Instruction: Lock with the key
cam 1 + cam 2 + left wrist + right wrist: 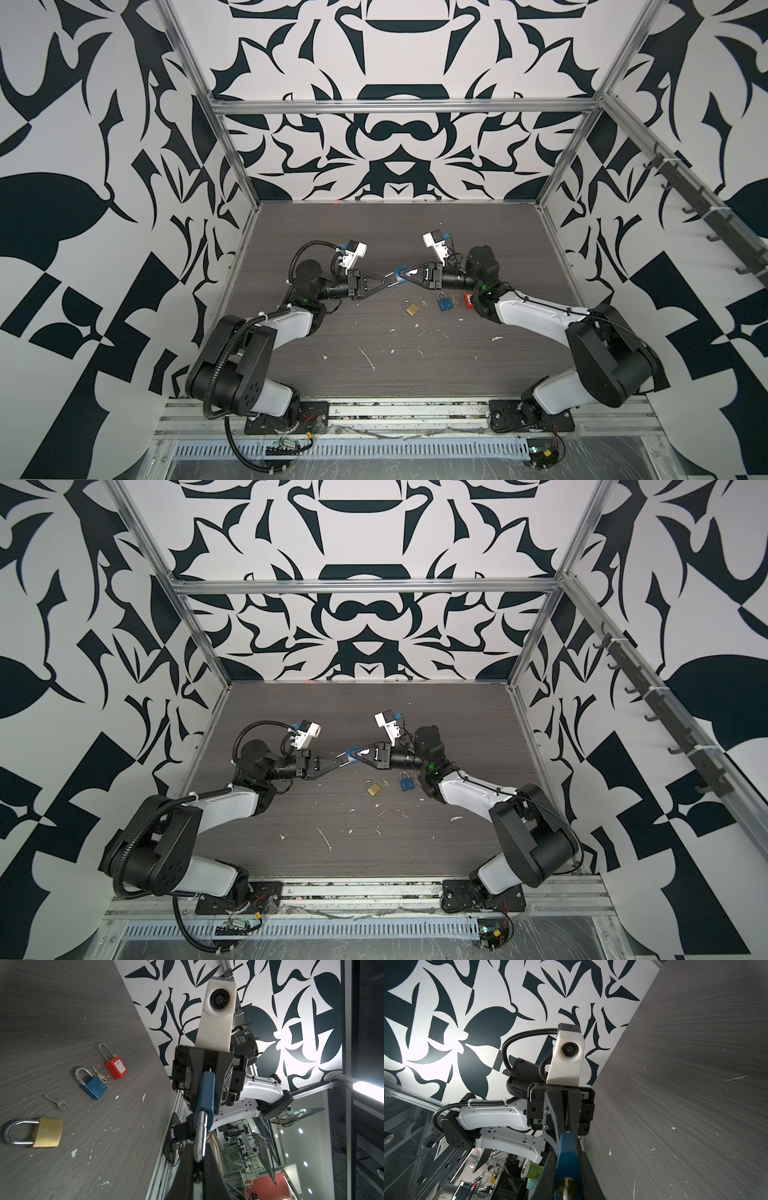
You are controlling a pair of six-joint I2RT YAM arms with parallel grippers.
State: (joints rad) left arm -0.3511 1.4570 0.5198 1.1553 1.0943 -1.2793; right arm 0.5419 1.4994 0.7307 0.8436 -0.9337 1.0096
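Shackle (pixel 200 1138) pinched in my shut L fingers (pixel 216 1178); R fingers (pixel 544 1178) clamp blue padlock body (pixel 566 1155). Rec: press straight in.

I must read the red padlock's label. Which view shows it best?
The left wrist view: the red padlock lies whole, label up. In a top view the right arm half hides it; the right wrist view misses it.

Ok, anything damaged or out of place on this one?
Only the tabletop: white flecks and a long scratch mar its near half, possibly chipped laminate. Nothing else stands out.
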